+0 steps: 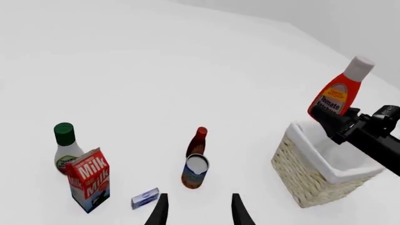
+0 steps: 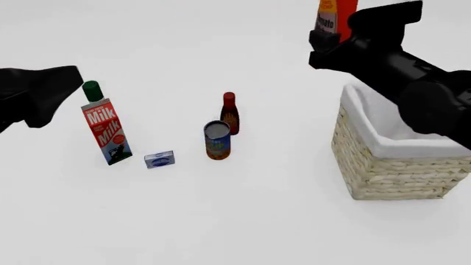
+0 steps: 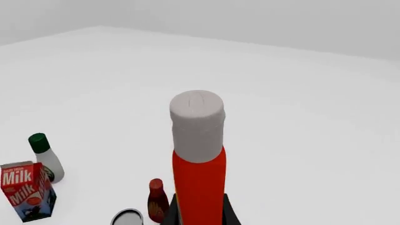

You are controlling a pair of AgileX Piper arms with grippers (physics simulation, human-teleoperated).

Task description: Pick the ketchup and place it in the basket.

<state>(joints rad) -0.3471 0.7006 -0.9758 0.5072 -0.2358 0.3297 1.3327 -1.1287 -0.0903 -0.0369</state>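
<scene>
The ketchup [image 2: 336, 15], a red bottle with a grey cap and a yellow label, hangs in the air, held upright with a slight tilt. My right gripper [image 2: 332, 44] is shut on its lower body. In the left wrist view the ketchup [image 1: 338, 92] sits just over the rim of the basket [image 1: 315, 174], gripped low down by the right gripper [image 1: 327, 117]. The right wrist view looks down on the ketchup [image 3: 198, 161] from its cap end. The wicker basket [image 2: 390, 165], lined with white cloth, stands at the right. My left gripper [image 1: 200, 212] is open and holds nothing.
On the table's left side stand a milk carton [image 2: 107, 132] and a green-capped bottle [image 2: 92, 91]. Toward the middle are a small blue box [image 2: 159, 159], a can [image 2: 217, 141] and a dark maroon bottle [image 2: 229, 113]. The left arm [image 2: 33, 96] hovers beside the carton.
</scene>
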